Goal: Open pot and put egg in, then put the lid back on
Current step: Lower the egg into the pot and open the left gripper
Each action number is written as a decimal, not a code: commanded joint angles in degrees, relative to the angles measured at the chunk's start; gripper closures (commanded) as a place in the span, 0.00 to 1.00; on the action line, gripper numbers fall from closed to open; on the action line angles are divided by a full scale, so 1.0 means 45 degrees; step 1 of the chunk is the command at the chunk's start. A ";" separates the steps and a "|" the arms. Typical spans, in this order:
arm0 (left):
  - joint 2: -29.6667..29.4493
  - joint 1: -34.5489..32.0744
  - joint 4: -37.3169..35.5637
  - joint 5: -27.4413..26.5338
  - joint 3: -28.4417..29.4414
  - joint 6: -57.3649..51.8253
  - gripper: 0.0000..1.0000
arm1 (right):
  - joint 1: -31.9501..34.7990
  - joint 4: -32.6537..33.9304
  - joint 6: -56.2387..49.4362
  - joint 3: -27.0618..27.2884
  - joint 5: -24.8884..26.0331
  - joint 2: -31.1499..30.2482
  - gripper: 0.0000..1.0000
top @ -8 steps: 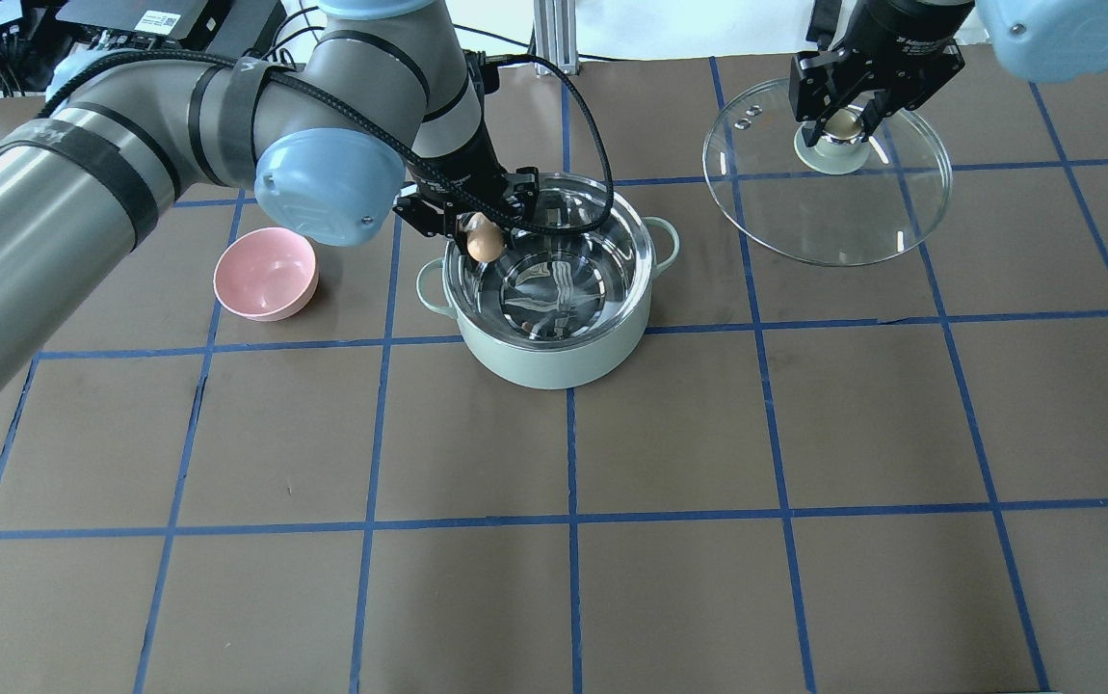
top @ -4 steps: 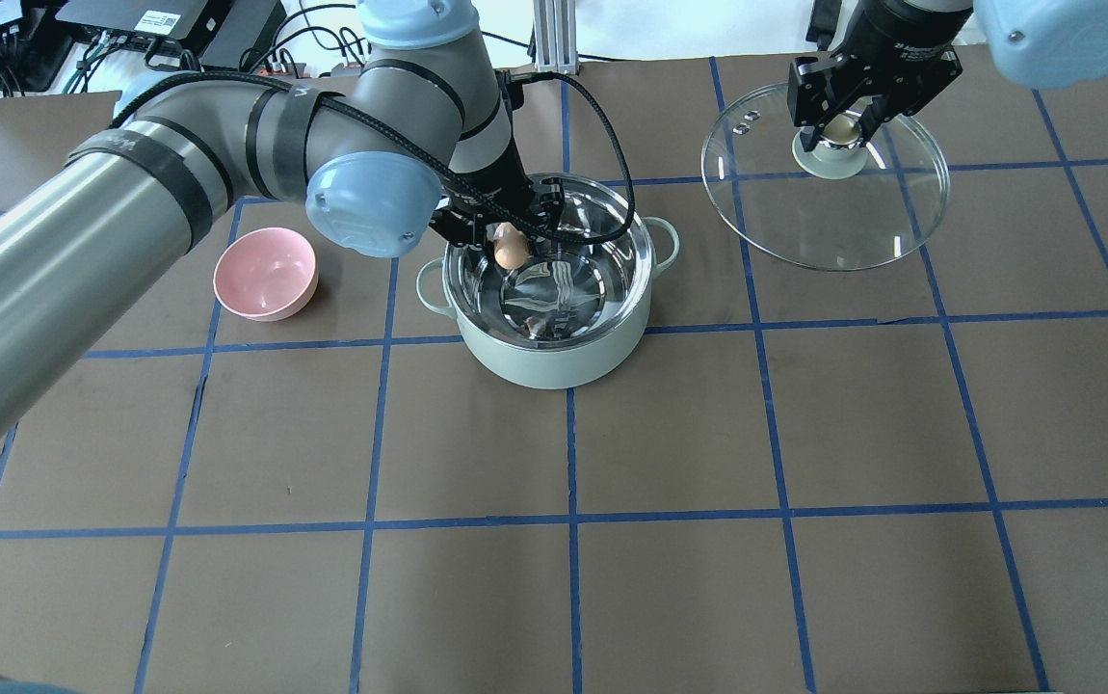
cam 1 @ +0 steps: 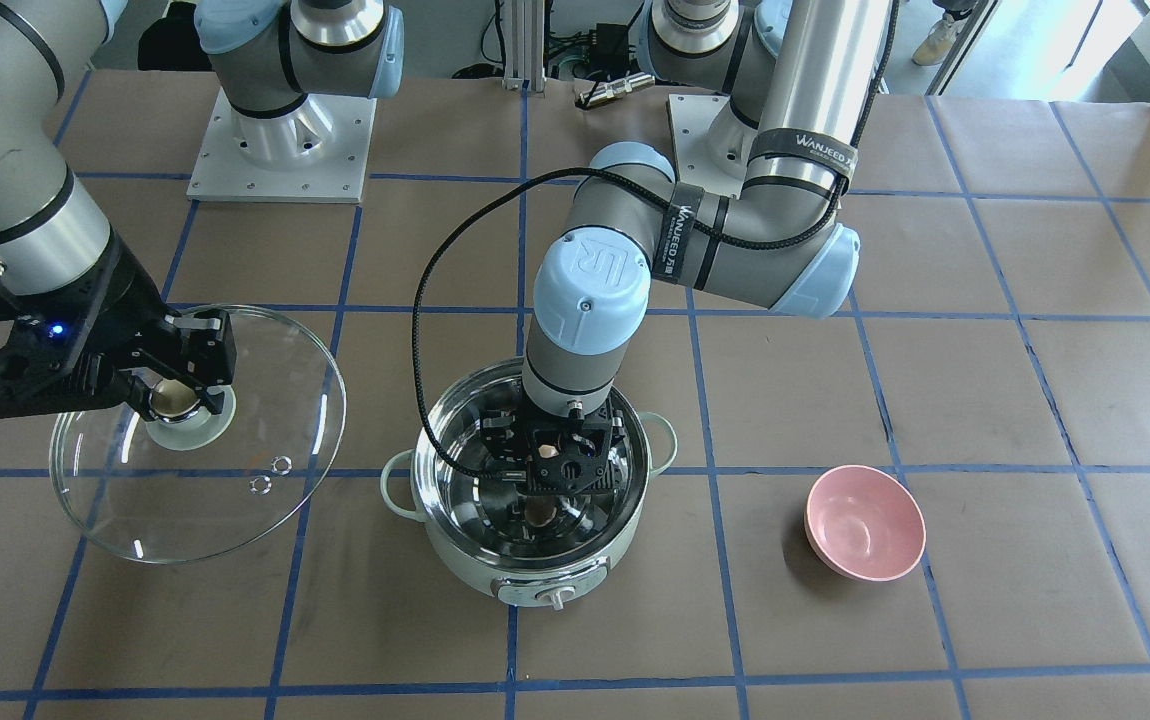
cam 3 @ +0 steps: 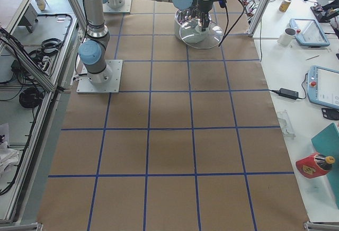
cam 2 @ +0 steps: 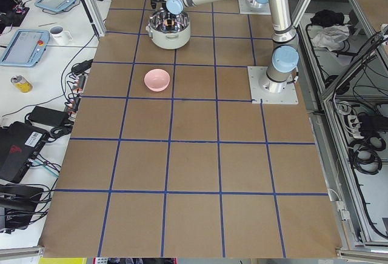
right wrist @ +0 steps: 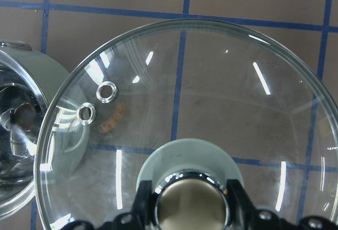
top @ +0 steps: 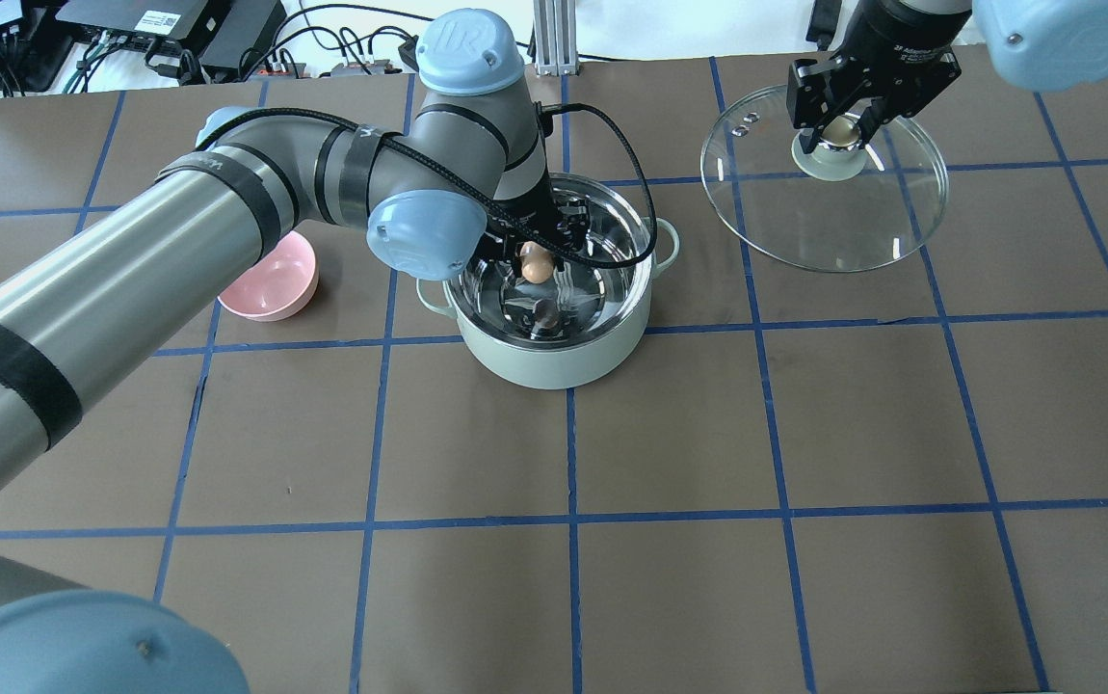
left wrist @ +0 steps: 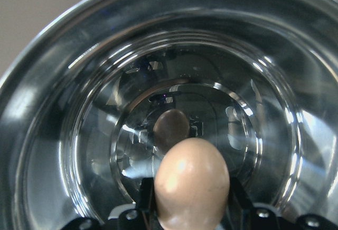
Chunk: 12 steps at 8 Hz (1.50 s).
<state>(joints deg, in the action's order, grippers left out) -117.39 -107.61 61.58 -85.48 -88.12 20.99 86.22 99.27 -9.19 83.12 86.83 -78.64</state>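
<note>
**Brown gridded table, open pot: egg about to go down**

Brown paper with blue tape lines covers the table, and the pot [top: 554,361] stands open on it with the pink bowl [top: 270,284] beside it. The left gripper [top: 537,253] reaches down through the pot's mouth, its fingers clamped on the egg [left wrist: 193,182], which hangs over the shiny steel floor. How far it is above that floor is hard to judge, since the reflections confuse the depth. The right gripper [top: 841,130] is closed on the knob [right wrist: 191,203] of the lid [top: 833,226], holding it off to the pot's side.

The egg should be lowered until it nearly touches the steel before the fingers part, and they should part slowly, because a drop could crack it. The left arm should then lift straight up, clear of the rim, before the lid comes across.
</note>
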 commanded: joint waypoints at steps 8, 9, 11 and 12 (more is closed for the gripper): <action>-0.0358 -0.0031 -0.0541 0.0129 -0.0282 0.0063 0.46 | 0.0000 0.0030 -0.0163 0.0084 0.0038 -0.0006 1.00; -0.0339 -0.0031 -0.0541 0.0148 -0.0301 0.0083 0.30 | 0.0000 0.0069 -0.0164 0.0084 -0.0018 -0.0006 1.00; -0.0339 -0.0031 -0.0463 0.0168 -0.0321 0.0083 0.12 | 0.0000 0.0089 -0.0164 0.0084 0.0039 0.0014 1.00; -0.0300 -0.0031 -0.0424 0.0168 -0.0302 0.0083 0.12 | 0.0000 0.0069 -0.0145 0.0084 0.0078 -0.0005 1.00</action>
<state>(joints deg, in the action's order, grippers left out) -118.91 -107.75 59.32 -84.78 -89.51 21.34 86.22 99.60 -9.88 83.50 86.94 -78.64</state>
